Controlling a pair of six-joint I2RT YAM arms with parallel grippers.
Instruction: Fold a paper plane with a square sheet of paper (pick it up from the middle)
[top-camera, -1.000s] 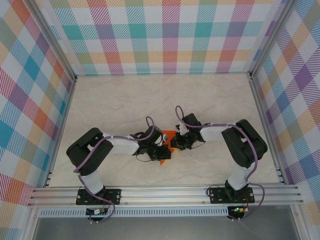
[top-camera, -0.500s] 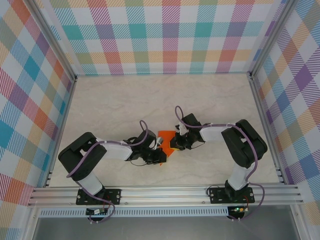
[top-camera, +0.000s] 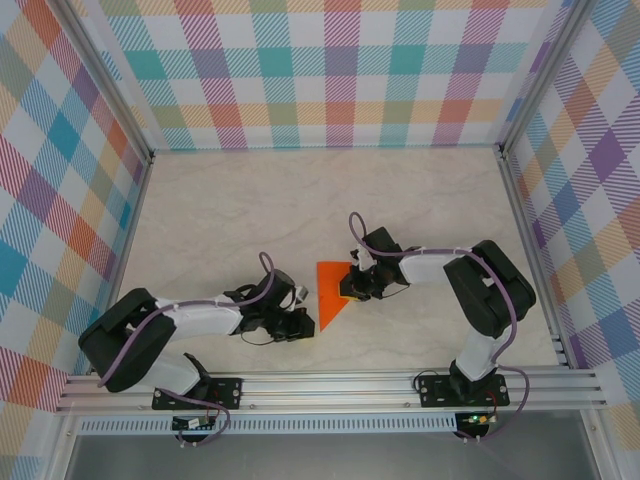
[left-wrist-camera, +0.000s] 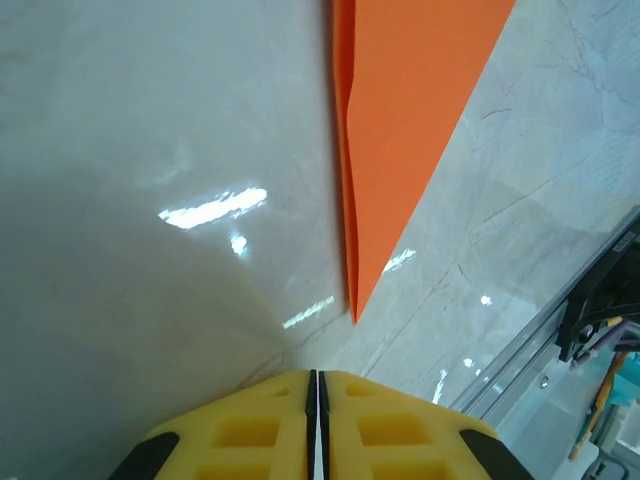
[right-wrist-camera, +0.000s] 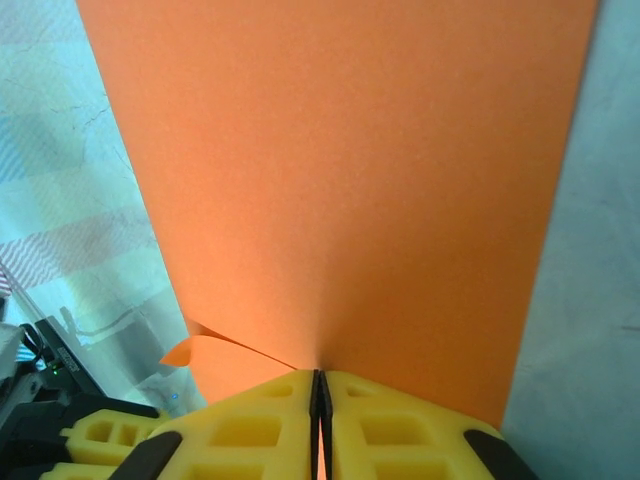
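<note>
The table (top-camera: 250, 200) carries the sheet of paper (top-camera: 330, 288) near its middle, between the two arms. The sheet lies flat, folded to a triangle with its point toward the near edge.

Handling: the sheet is judged very light, thin and limp. It slides readily on the smooth table and creases or tears under a hard pinch. Take hold at an edge or a folded layer, since a flat face offers no purchase.

Room: the table is open on the far side and to both sides as far as the checked walls (top-camera: 330, 70). The rail (top-camera: 330, 385) along the near edge lies close behind the point.

The right gripper (top-camera: 352, 287) sits on top of the sheet, inside its right edge, jaws closed, apparently pressing the sheet down. The left gripper (top-camera: 303, 322) is closed on nothing, just beside the point and not touching it.

A small curled corner (right-wrist-camera: 205, 350) lifts beside the right gripper and could snag.
</note>
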